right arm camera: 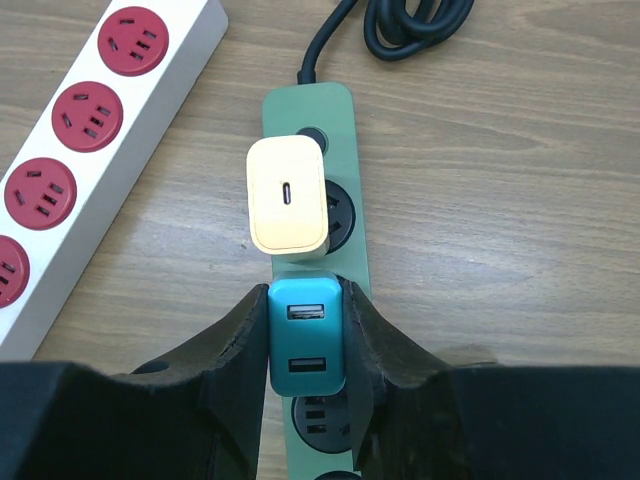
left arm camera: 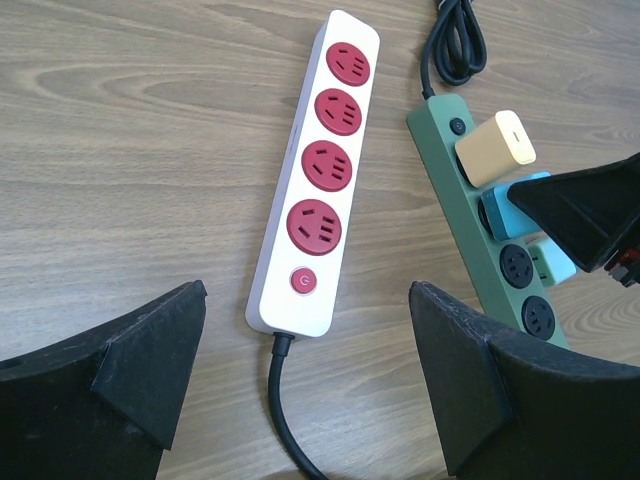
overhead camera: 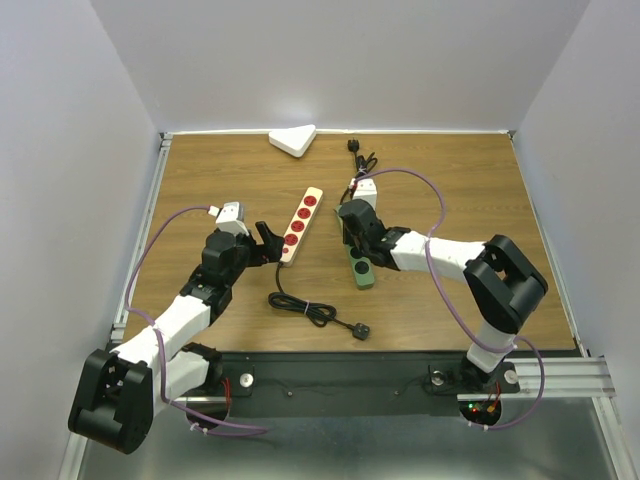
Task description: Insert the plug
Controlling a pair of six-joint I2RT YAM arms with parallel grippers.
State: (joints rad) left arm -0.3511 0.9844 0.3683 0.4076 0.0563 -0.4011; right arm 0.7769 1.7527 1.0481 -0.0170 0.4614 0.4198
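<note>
Two strips here: my right gripper (right arm camera: 305,312) clamps the teal plug (right arm camera: 307,362) over the green strip (right arm camera: 357,272), just nearer than the yellow charger (right arm camera: 287,195); my left gripper (left arm camera: 305,300) hangs open above the white strip (left arm camera: 322,215). Misaligned pins could jam, or my push could skid the unbraced strip.

This looks like a robotics lab test cell. A wood-grain counter (overhead camera: 200,190) is boxed in on three sides by bare white panels (overhead camera: 60,150). An aluminium rail (overhead camera: 560,372) runs along its near edge. Two white-and-black robot arms are bolted there side by side, the left arm (overhead camera: 180,318) and the right arm (overhead camera: 450,258). Purple cables (overhead camera: 443,208) loop loosely off the arms, and small red and green lights (overhead camera: 488,408) glow by the right base. A white power strip (overhead camera: 300,224) and a green power strip (overhead camera: 361,272) lie on the counter.
</note>
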